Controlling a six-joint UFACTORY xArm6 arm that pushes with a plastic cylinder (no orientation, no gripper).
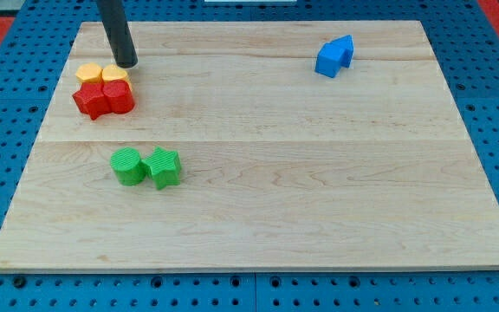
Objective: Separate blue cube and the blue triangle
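The blue cube (327,61) and the blue triangle (346,49) touch each other near the view's top right of the wooden board (258,173). The cube is at the left, the triangle at its upper right. My tip (126,63) is at the view's top left, far from the blue blocks. It stands just above the right yellow block (115,73).
Two yellow blocks, with the left one (88,74), sit above a red star-like block (91,100) and a red block (118,97) in one tight cluster. A green cylinder (128,165) and a green star (164,166) touch at the lower left.
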